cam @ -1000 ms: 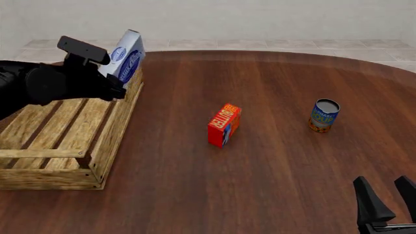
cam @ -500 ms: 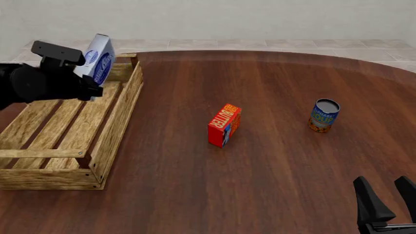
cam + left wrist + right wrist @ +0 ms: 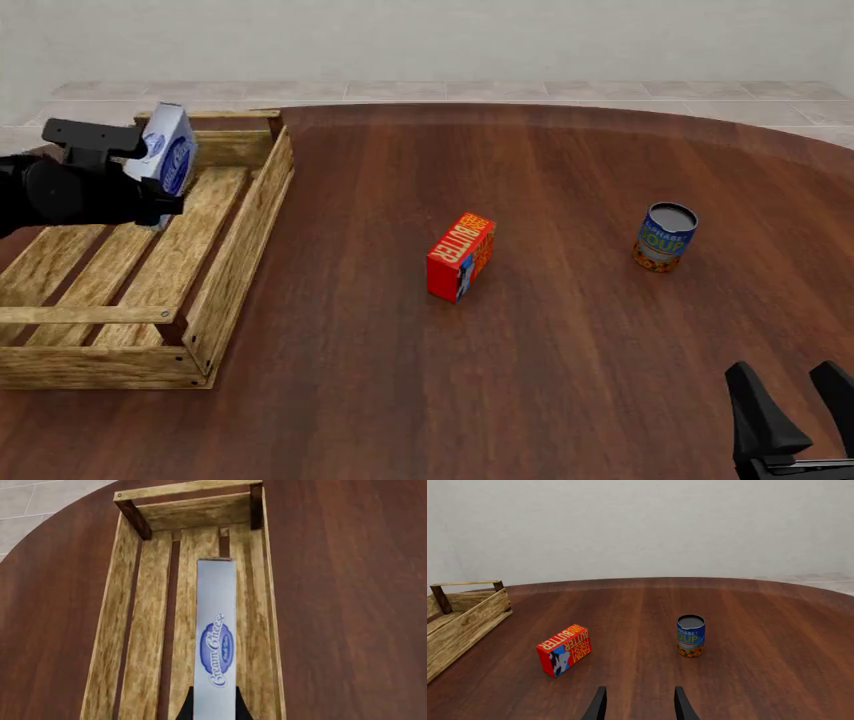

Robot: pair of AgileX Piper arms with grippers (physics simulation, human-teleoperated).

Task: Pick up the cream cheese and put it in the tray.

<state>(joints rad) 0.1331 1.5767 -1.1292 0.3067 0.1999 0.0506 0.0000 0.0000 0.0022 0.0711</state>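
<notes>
— Where is your cream cheese (image 3: 166,150) now?

— Clenched in your left claw (image 3: 213,707), held on edge, its narrow face toward the wrist camera. It hangs over the tray (image 3: 230,281), above the slats near the far handle, apparently not touching the floor.

— How will it handle?

— Judge it a light, stiff carton with slick printed faces. You grip it across the thin dimension at one end, so most of the box juts out ahead of the claw; a jolt could make it pivot. A hold nearer its middle would steady it.

— And your right claw (image 3: 639,706)?

— Released, jaws apart, low over the desk (image 3: 561,330), with nothing between them.
</notes>
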